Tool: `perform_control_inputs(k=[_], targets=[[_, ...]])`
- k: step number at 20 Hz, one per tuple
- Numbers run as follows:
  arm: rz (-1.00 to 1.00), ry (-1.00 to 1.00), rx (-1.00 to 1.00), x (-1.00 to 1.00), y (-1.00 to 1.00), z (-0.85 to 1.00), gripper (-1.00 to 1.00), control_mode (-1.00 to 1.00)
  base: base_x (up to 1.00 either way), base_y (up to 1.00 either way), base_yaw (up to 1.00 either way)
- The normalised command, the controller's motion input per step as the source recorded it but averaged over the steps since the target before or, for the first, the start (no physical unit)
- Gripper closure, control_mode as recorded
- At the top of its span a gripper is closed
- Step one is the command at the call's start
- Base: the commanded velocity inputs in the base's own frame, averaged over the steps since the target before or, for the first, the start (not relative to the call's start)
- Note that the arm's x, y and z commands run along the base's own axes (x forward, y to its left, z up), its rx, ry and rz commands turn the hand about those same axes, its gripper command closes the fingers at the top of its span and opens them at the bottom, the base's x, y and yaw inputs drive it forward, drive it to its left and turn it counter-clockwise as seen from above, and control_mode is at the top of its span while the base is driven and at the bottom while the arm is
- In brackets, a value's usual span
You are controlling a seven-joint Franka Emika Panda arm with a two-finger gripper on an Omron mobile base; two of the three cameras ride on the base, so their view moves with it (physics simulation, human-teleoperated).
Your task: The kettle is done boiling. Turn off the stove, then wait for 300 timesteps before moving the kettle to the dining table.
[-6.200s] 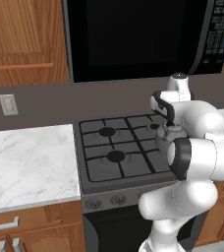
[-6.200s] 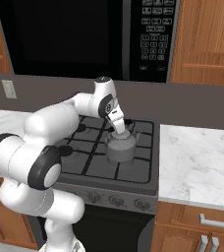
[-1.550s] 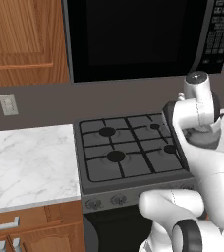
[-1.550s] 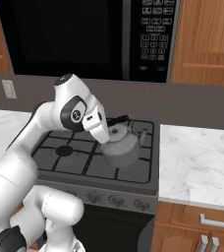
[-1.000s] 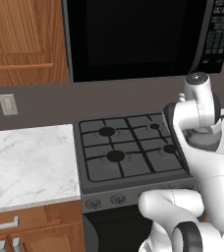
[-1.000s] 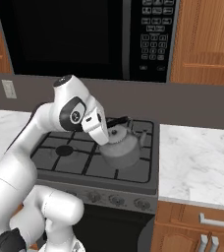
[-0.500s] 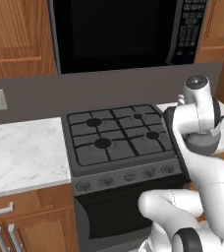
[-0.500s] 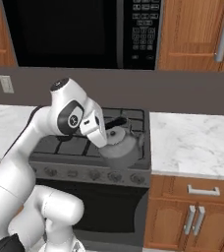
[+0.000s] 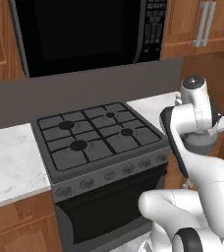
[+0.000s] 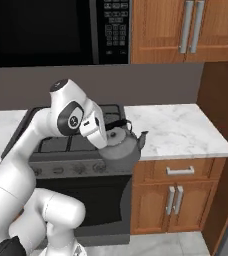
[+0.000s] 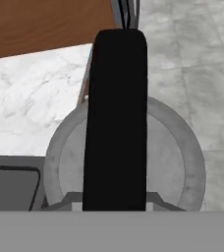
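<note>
My gripper (image 10: 110,124) is shut on the black arched handle of the small grey kettle (image 10: 120,146). The kettle hangs in the air in front of the stove's (image 10: 61,146) right front corner, its spout pointing right. From the left base view, the kettle (image 9: 200,142) peeks out under my forearm, to the right of the stove (image 9: 92,138). Looking down in the hand view, the black handle (image 11: 116,118) crosses the kettle's round grey body (image 11: 175,157). All burners look dark. The dining table is out of view.
A marble counter (image 10: 178,129) over wooden cabinets runs right of the stove, ending at a dark wood panel. Another marble counter (image 9: 8,165) lies left of the stove. The black microwave (image 10: 51,30) hangs above it. Grey floor (image 11: 207,74) lies below the kettle.
The whole picture has shifted: the base has moved, so the stove slides left and more of the right counter and cabinets shows. The kettle stays in my shut gripper.
</note>
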Motion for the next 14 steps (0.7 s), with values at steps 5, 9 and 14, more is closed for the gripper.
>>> perform_control_inputs(k=[5, 9, 14], targets=[[0.00, 0.00, 0.00, 0.00, 0.00, 0.00, 1.00, 1.00, -0.19, 0.01, -0.47], [0.00, 0.00, 0.00, 0.00, 0.00, 0.00, 1.00, 1.00, -0.20, 0.00, -0.49], [0.00, 0.00, 0.00, 0.00, 0.00, 0.00, 1.00, 1.00, -0.23, 0.00, -0.51]])
